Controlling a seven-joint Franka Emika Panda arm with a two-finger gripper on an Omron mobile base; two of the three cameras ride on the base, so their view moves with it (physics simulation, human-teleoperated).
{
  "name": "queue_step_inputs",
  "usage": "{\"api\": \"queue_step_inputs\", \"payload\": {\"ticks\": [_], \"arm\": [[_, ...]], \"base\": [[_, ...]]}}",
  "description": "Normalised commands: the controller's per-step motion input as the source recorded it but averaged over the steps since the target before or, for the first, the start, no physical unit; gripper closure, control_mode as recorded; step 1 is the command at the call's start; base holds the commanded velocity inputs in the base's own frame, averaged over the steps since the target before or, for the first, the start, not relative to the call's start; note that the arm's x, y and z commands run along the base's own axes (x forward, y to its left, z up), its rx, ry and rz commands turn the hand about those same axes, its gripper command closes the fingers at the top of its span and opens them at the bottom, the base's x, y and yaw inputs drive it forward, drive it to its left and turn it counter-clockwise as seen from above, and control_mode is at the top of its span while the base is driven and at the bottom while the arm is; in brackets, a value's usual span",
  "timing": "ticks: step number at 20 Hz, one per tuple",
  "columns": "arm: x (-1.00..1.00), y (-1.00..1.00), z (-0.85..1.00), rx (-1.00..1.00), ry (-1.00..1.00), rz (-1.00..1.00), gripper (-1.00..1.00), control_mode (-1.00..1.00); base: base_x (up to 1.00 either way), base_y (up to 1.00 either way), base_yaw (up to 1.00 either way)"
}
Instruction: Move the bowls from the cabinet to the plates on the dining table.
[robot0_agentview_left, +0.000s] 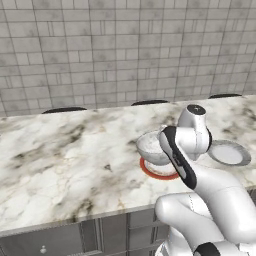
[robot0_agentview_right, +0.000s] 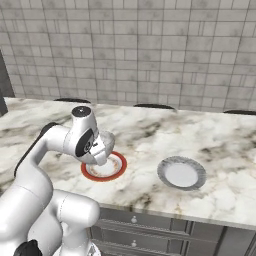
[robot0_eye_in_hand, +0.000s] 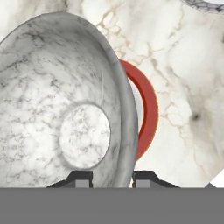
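- Left base view: we count one marble bowl (robot0_agentview_left: 151, 147), one red-orange plate (robot0_agentview_left: 159, 169) and one pale grey plate (robot0_agentview_left: 229, 152), both plates on the dining table (robot0_agentview_left: 65, 165). The bowl is held over the red-orange plate, whose rim peeks out below it; the arm hides part of both. The grey plate lies just beyond the arm, apart from the red one. We read no lettering anywhere.
- Right base view: again two plates — the red-orange one (robot0_agentview_right: 104, 166) under the wrist, the grey one (robot0_agentview_right: 182, 173) well apart from it. The same veined marble slab (robot0_agentview_right: 220, 150) carries both, with grey drawers (robot0_agentview_right: 145, 227) below and three dark arcs along its far edge.
- Hand view: the gripper (robot0_eye_in_hand: 112, 178) pinches the bowl's (robot0_eye_in_hand: 61, 100) rim, one fingertip (robot0_eye_in_hand: 79, 178) inside the wall and one outside. The red plate (robot0_eye_in_hand: 148, 109) shows behind the bowl; whether they touch we cannot tell.
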Motion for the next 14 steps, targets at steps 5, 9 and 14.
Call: {"api": "queue_step_inputs", "payload": {"ticks": [5,9,14], "arm": [[0.11,-0.06,-0.14,0.0,0.0,0.0,1.0,-1.0],[0.14,-0.04,-0.16,0.0,0.0,0.0,1.0,-1.0],[0.14,-0.04,-0.2,0.0,0.0,0.0,1.0,-1.0]], "base": [[0.0,0.0,0.0],[0.0,0.0,0.0],[0.0,0.0,0.0]]}}
